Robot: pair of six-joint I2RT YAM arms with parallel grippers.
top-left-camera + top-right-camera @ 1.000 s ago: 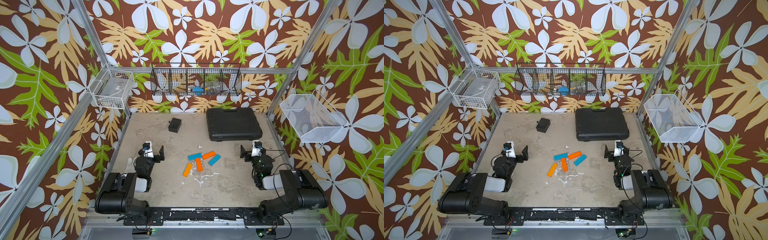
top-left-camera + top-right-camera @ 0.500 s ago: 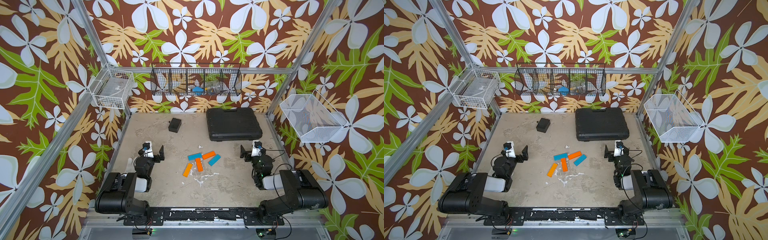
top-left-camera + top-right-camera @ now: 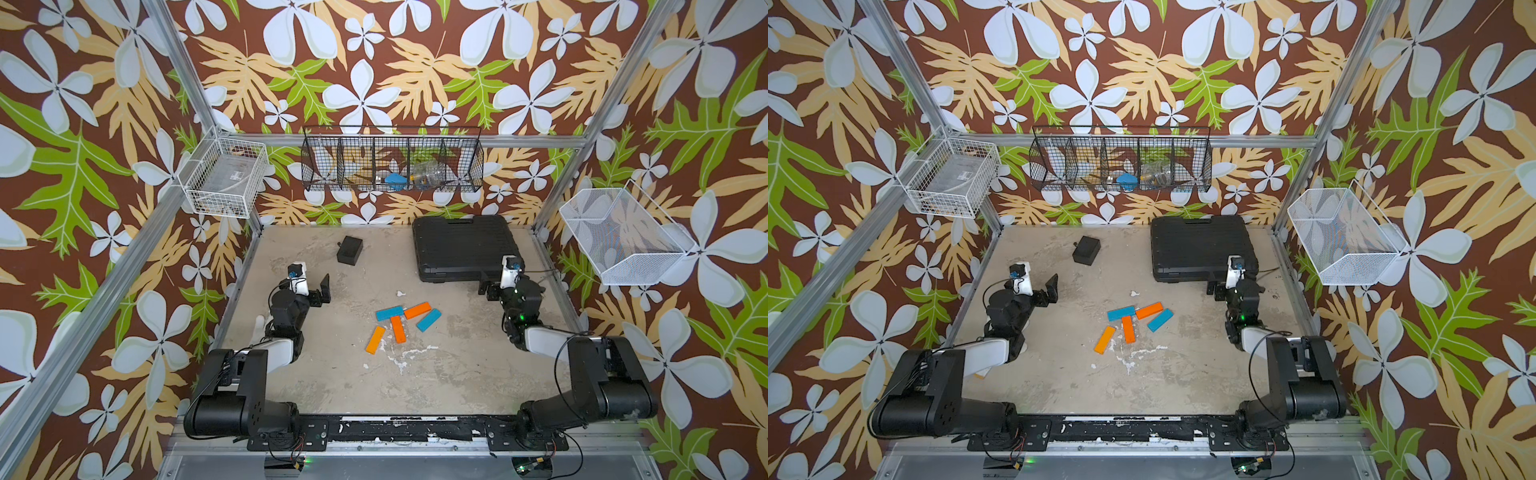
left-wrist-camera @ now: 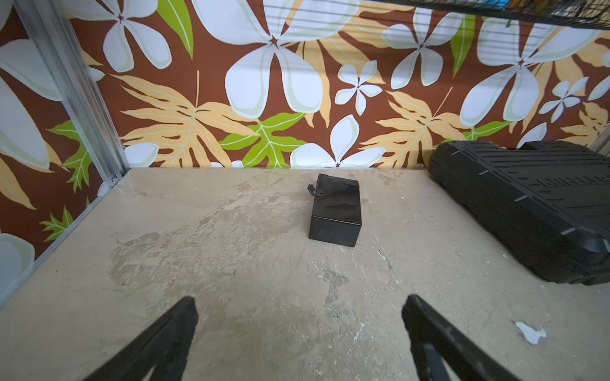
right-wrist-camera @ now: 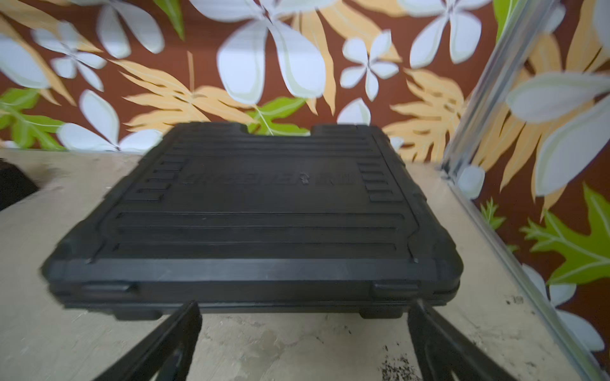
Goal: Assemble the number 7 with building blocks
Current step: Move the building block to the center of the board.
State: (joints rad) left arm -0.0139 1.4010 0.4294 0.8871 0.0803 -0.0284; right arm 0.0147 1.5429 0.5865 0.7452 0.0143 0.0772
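Several building blocks lie loose near the middle of the table in both top views: a light blue one [image 3: 390,312] end to end with an orange one [image 3: 417,310], a second light blue one [image 3: 428,320] just to their right, and two more orange ones [image 3: 398,329] [image 3: 375,340] below. My left gripper [image 3: 321,290] [image 4: 298,303] is raised over the table's left, open and empty, well left of the blocks. On the right, my right gripper [image 3: 487,289] [image 5: 305,306] is also open and empty, facing the black case. Neither wrist view shows a block.
A small black box [image 3: 350,250] [image 4: 335,216] sits at the back left of the table. A large black case [image 3: 465,247] [image 5: 257,217] lies at the back right, close in front of the right gripper. Wire baskets [image 3: 392,164] hang on the walls above the table.
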